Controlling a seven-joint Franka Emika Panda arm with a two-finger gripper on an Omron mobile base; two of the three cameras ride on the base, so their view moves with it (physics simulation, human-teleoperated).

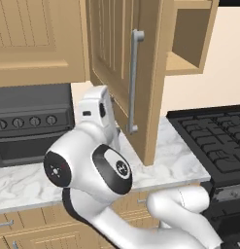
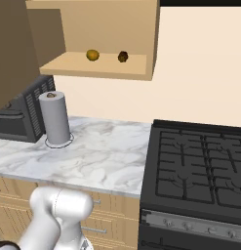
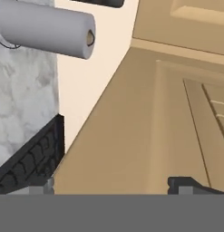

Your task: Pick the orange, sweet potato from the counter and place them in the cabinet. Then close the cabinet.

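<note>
Sitting on the cabinet [image 2: 100, 68] shelf we see the orange [image 2: 92, 55] and sweet potato [image 2: 123, 56], near each other. Our end effector [image 3: 118, 183] is close to the open door [image 1: 122, 73]; its gap we cannot tell. A paper-towel roll [image 2: 55, 118] stands on the table [image 2: 102, 158].

A glossy white arm [image 1: 87, 160] built of rounded, bulbous segments is seen in the left base view. Two dark, near-black circular joint caps are set into its shell, each marked with a small white emblem at its centre. A dark band is seen where the lower segments meet. A small dark rectangular slot is set into the upper white link. In the right base view, a smooth white rounded segment [image 2: 58, 215] is shown. Two small dark fingertips [image 3: 188, 185] are seen in the hand view.
</note>
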